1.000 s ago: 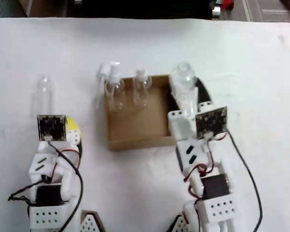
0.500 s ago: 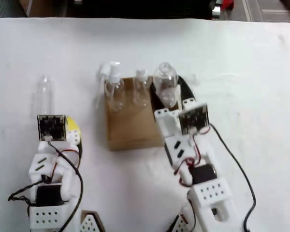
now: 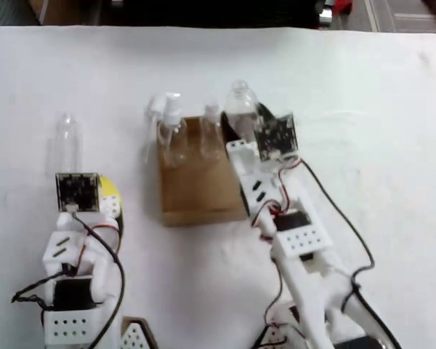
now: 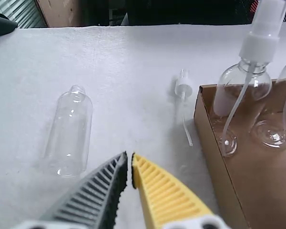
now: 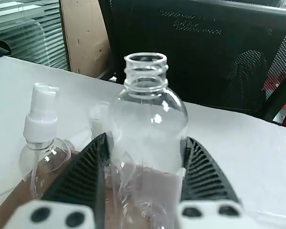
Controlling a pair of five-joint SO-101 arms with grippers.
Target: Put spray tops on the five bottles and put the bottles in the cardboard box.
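Bottles are in three places. At the far left an uncapped bottle lies on its side on the white surface. It is near the left pincer, whose grey and yellow fingers are pressed together with nothing between them. A loose spray top lies on the surface just beside the cardboard box. At the far side of the box a first capped bottle and a second capped bottle stand upright. The right pincer pinches an open-necked bottle by its body at the far right corner of the box. I cannot tell if its base touches the box floor
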